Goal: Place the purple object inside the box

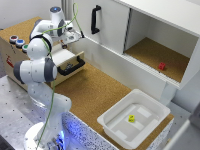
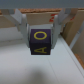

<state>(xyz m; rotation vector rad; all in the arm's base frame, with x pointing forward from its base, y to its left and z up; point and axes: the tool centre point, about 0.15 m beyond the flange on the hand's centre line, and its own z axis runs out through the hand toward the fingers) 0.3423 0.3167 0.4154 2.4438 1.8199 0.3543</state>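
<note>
Cork-topped worktop (image 1: 95, 92), white tray (image 1: 134, 120) at its near right end holding a small yellow piece (image 1: 131, 118), drawer unit (image 1: 30, 47) at the far left, open cupboard (image 1: 150, 37) behind.

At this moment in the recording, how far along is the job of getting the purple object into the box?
Done: the gripper is shut on the purple cube with yellow letters, as the wrist view shows. In hand: the arm holds it over the open drawer, far from the white plastic box. Left: carrying it to that box, which holds only a small yellow object, and releasing it.
</note>
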